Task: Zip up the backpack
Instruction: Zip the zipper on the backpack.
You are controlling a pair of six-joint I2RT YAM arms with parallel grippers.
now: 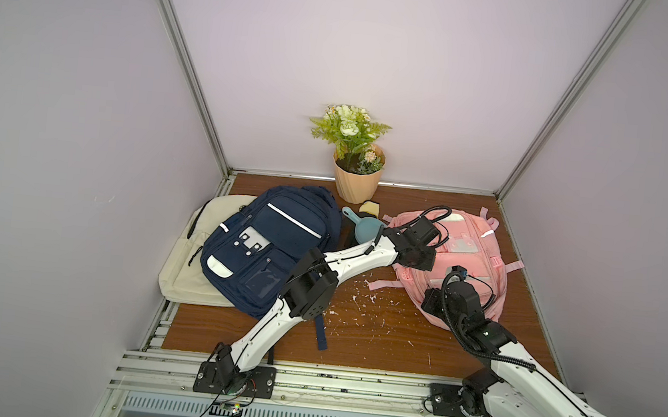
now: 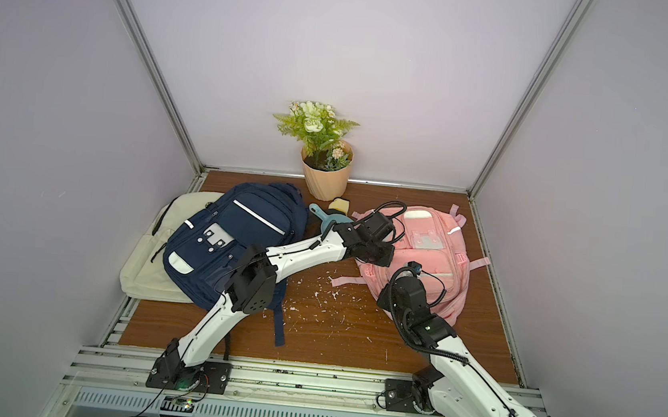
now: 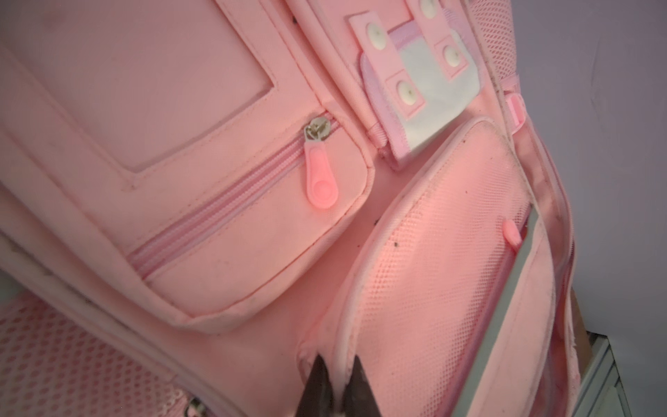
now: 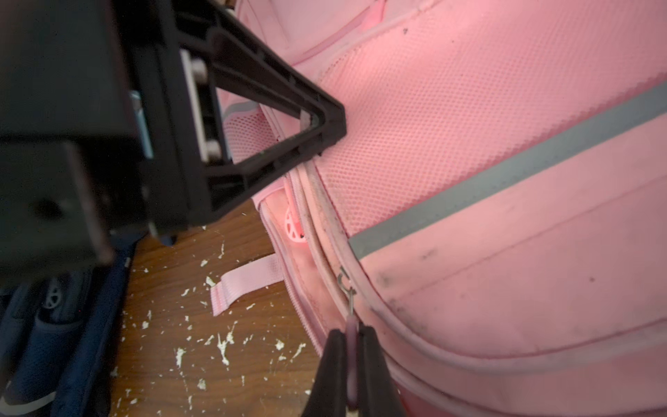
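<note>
Both claws (image 3: 339,363) (image 4: 353,332) pinch pink backpack (image 1: 482,253)

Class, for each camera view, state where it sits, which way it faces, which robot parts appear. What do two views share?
Top views: high above the bases, looking down at the table; left arm and right arm show.
Left wrist: on the left arm, facing the pink backpack; left gripper pinches its seam.
Right wrist: on the right arm, facing the pink backpack's side; right gripper holds the zipper pull.
Shared: both wrist views show the left gripper.
</note>
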